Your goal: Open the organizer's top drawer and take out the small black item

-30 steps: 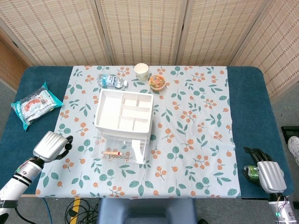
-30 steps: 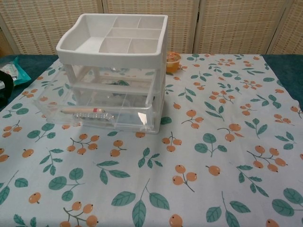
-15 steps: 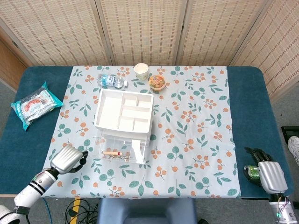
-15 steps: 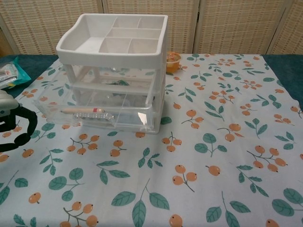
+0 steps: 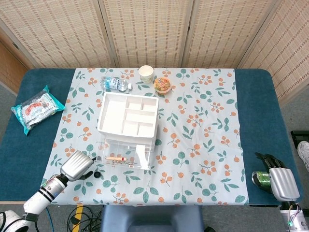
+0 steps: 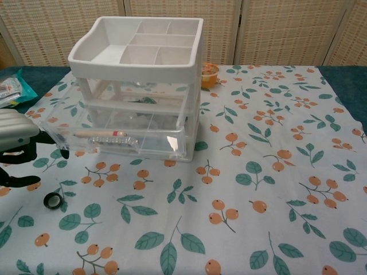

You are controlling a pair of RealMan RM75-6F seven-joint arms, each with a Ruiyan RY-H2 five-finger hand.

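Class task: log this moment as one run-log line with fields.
left hand: open beside organizer | small black ring: on cloth, free | right hand: holding green can

Staged lab setup: woven folding screens (image 5: 145, 29) behind floral-clothed table (image 5: 260, 96).

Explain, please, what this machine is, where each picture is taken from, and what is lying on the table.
This is a robot with two arms, each ending in a mechanical hand with fingers, steered remotely by a person. One picture looks down from its head, the other looks forward from its chest.

On the flowered tablecloth stands a clear drawer organizer with a white tray on top; its upper drawer holds a pencil-like stick. Behind it are a paper cup, a lying water bottle and a small food cup. A snack packet lies far left.

The left hand is beside the organizer, above a small black ring on the cloth. The right hand holds a green object.
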